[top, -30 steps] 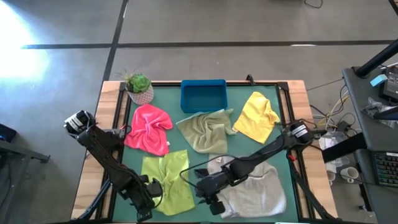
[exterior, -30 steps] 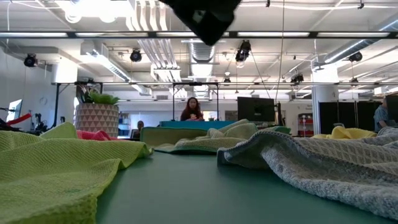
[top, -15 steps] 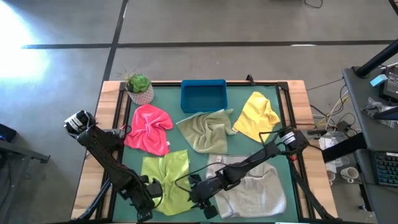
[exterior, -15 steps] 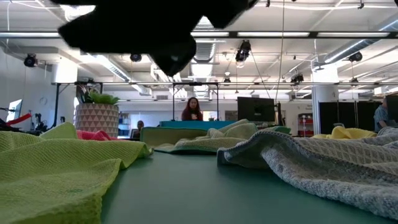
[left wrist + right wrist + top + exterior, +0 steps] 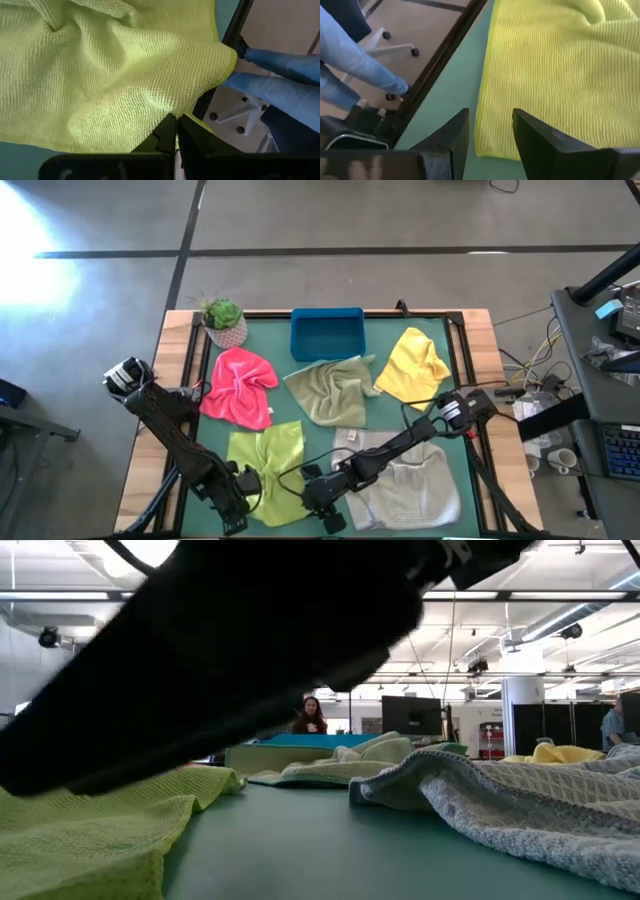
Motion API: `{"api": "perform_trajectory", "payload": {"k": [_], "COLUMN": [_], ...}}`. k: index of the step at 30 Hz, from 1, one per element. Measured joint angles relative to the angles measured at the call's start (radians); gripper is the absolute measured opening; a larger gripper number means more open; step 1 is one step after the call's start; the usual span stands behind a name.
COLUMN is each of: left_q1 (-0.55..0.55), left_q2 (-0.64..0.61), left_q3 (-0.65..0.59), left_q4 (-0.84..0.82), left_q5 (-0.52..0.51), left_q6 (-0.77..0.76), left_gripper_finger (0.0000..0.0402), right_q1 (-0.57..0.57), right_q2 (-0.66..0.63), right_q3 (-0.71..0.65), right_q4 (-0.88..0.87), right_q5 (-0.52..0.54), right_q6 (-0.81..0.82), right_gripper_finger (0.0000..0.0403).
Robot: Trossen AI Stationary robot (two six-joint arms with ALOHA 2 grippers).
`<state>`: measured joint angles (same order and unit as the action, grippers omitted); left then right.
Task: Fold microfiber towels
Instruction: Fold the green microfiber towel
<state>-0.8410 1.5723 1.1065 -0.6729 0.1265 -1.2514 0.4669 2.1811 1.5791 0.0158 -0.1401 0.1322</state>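
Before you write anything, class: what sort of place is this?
Probably a robotics lab in a large open hall: exposed ceiling ducts and monitors behind the green table, and a cabled equipment bench beside it.

Desk (image 5: 385,420) surface teal green, frame pale wood. Hot pink towel (image 5: 238,385) at 10 o'clock; olive towel (image 5: 330,390) centre; yellow towel (image 5: 414,367) at 2; lime towel (image 5: 268,465) at 7, ribbed weave; light grey towel (image 5: 410,485) at 5, waffle texture. Tray (image 5: 327,333) blue. Plant (image 5: 222,313) green, pot with triangle pattern.
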Motion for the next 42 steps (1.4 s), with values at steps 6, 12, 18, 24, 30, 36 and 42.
{"api": "perform_trajectory", "payload": {"k": [6,12,18,24,30,36,42], "left_q1": [0.009,0.018,0.018,0.022,0.024,0.024,0.024], "left_q2": [0.0,0.0,0.0,0.0,0.0,0.0,0.0], "left_q3": [0.0,0.0,0.0,0.004,0.003,0.001,0.006], "left_q4": [0.0,0.002,0.01,0.016,0.017,0.014,0.019], "left_q5": [-0.001,-0.004,-0.004,-0.005,-0.006,-0.007,0.0], "left_q6": [-0.002,-0.068,-0.181,-0.256,-0.261,-0.238,-0.227], "left_gripper_finger": [0.0,0.0,0.0,0.0,0.0,0.0,0.0], "right_q1": [0.0,0.004,0.005,0.002,0.002,0.0,0.002], "right_q2": [0.002,0.005,0.005,0.005,0.011,0.011,-0.007], "right_q3": [-0.002,-0.002,-0.002,-0.002,-0.003,0.005,0.054], "right_q4": [-0.042,-0.071,-0.098,-0.114,-0.124,-0.157,-0.283], "right_q5": [-0.001,-0.017,-0.018,0.026,0.046,0.053,0.026], "right_q6": [0.0,0.0,-0.016,-0.025,-0.032,-0.027,0.041], "right_gripper_finger": [0.0139,0.0139,0.0139,0.0139,0.0101,0.0017,0.0009]}}
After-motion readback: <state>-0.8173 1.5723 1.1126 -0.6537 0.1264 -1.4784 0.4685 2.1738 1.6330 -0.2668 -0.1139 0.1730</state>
